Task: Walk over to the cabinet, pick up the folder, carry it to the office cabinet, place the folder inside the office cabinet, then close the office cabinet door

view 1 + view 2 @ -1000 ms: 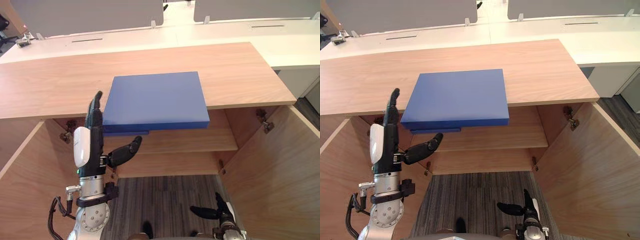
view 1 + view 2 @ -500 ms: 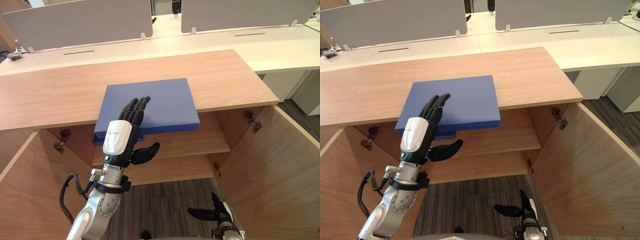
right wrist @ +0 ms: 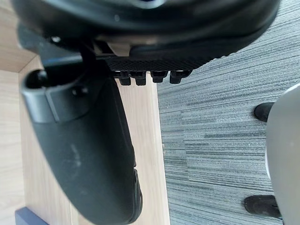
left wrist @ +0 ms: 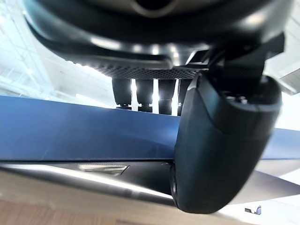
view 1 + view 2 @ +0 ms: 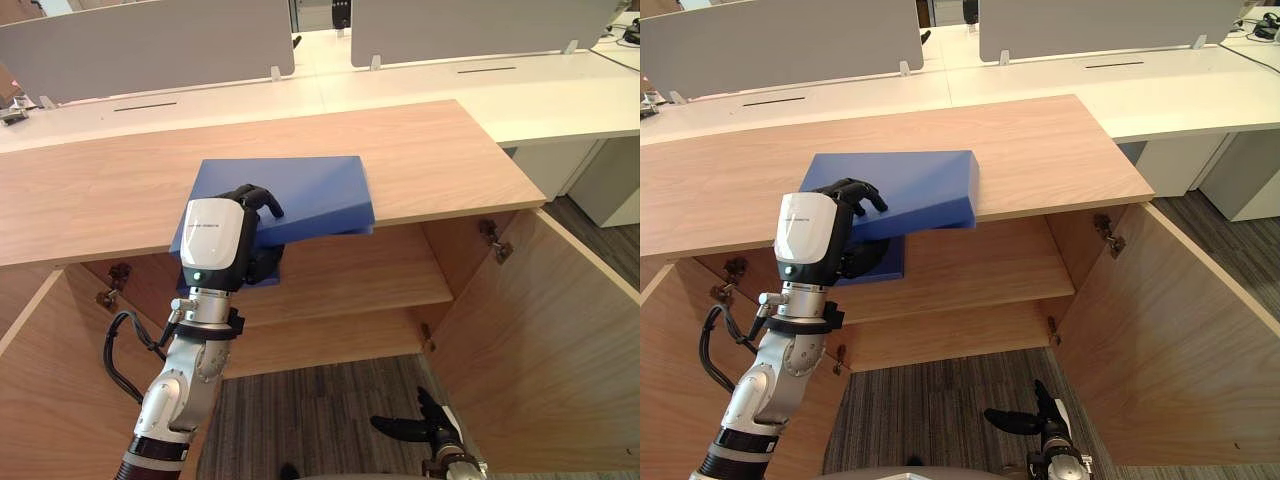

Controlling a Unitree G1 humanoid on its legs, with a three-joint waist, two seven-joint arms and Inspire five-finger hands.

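Observation:
A blue folder lies on the wooden cabinet top, its front edge overhanging the open cabinet. My left hand is at the folder's front left corner. Its fingers are curled over the folder's top and the thumb sits under its edge, so the hand is shut on it. The right side of the folder looks slightly raised. Low over the carpet by the right door, my right hand hangs with straight fingers and holds nothing.
Below the top, the cabinet stands open with a wooden shelf inside. Its right door and left door swing out towards me. White desks with grey dividers stand behind.
My left hand moved from beside the folder onto its front left corner and curled its fingers round the edge. The camera shifted too. The right hand stayed low.

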